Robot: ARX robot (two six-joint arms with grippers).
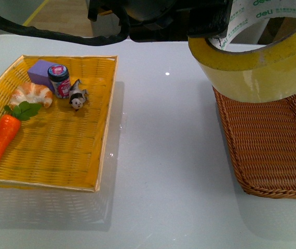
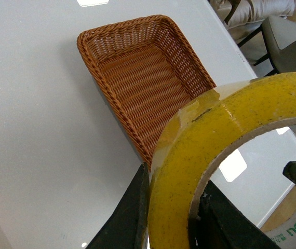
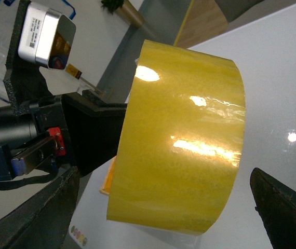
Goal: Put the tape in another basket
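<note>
The left hand (image 2: 173, 218) is clamped on the wall of the tape (image 2: 205, 140), one finger outside the roll and one inside its core. The roll hangs in the air, tilted, its open side roughly upward. The brown basket (image 2: 93, 57) sits on the white table (image 1: 163, 155) directly below, with the roll over its far left edge, so the drop likely needs a slight shift right and nearer. The right hand (image 3: 158, 212) hovers beside the roll, fingers apart, holding nothing. A yellow tray (image 1: 106, 124) lies well apart on the left
</note>
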